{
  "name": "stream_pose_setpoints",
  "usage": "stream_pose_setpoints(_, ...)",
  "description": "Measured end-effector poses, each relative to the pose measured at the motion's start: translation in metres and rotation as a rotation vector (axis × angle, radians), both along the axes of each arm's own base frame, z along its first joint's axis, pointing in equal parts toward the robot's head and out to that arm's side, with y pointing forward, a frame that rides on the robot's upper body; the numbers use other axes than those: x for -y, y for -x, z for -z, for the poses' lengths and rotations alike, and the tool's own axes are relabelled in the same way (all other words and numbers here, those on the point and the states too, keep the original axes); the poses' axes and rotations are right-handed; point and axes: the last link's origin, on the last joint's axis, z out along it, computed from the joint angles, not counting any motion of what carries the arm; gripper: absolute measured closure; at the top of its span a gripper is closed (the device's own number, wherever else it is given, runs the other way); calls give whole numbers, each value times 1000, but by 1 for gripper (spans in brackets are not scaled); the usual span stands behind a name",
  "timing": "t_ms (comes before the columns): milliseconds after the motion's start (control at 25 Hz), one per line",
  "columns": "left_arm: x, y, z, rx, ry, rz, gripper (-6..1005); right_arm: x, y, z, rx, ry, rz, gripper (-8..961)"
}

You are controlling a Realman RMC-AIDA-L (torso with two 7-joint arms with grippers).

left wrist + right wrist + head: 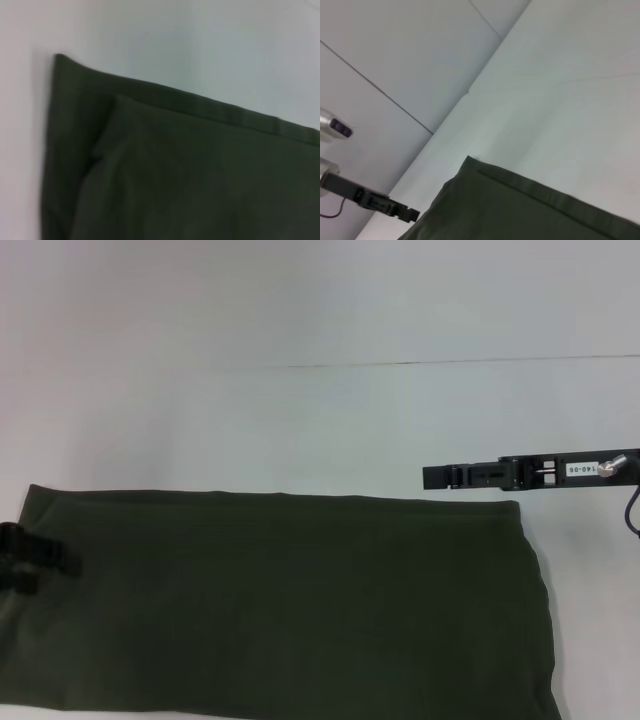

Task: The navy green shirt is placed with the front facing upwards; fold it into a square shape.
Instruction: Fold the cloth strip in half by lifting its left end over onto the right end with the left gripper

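The navy green shirt point(280, 605) lies flat on the white table as a long dark olive rectangle, with no print or collar showing. My left gripper point(35, 558) is low over the shirt's left end, at the picture's left edge. The left wrist view shows a shirt corner point(65, 67) with a stitched hem and a folded layer lying on top. My right gripper point(440, 477) hangs above the table just beyond the shirt's far right corner, pointing left, apart from the cloth. The right wrist view shows a hemmed corner of the shirt point(470, 165).
White table point(300, 420) stretches behind and to the right of the shirt, with a thin seam line point(400, 363) across it. A black cable point(632, 510) hangs from the right arm at the picture's right edge.
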Motion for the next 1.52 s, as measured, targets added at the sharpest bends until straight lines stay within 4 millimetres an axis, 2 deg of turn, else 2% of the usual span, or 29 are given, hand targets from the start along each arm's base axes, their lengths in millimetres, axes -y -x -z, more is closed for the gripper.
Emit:
stream_pose_setpoints(400,-1,19,3,-118,-22,-32,70,-3,5,8,-6,-10,5,128)
stream_pose_setpoints(720,-4,22,5,-145,-43,-31,57,-4,6,8,-13,-13,8,128)
stream_pose_setpoints(1000,-10,22,-2,-166,-76,-23,55,-3,6,7,-32,-22,11,129)
stream_pose_setpoints(1520,-15,22,3,-241,-58,40,65,0,5,9,-44,-8,24,129)
